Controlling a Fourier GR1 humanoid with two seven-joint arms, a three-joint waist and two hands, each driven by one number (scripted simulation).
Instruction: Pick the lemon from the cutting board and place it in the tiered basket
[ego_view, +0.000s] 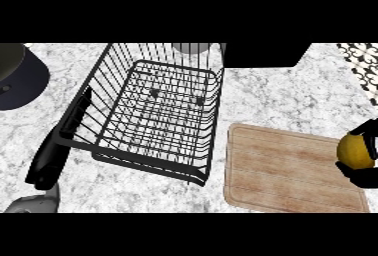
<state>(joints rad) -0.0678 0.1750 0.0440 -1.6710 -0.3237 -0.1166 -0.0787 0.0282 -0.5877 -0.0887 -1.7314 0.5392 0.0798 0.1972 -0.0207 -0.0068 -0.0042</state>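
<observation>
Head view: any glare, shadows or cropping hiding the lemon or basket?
Head view: even light, no glare; no clear shadow under the basket or the board. The lemon is cut by the right edge and partly wrapped by the right hand. The left hand is dark against the basket wires at lower left, fingers hard to read. Basket top runs under the upper band.

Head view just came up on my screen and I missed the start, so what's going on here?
The robot's right hand is curled round the lemon at the view's right edge, over the right end of the wooden cutting board. The black wire tiered basket stands to the left of the board with nothing in it, so the lemon is not yet placed. Of the left arm a grey bit shows at the lower left corner; its black hand is visible above it, by the basket.
</observation>
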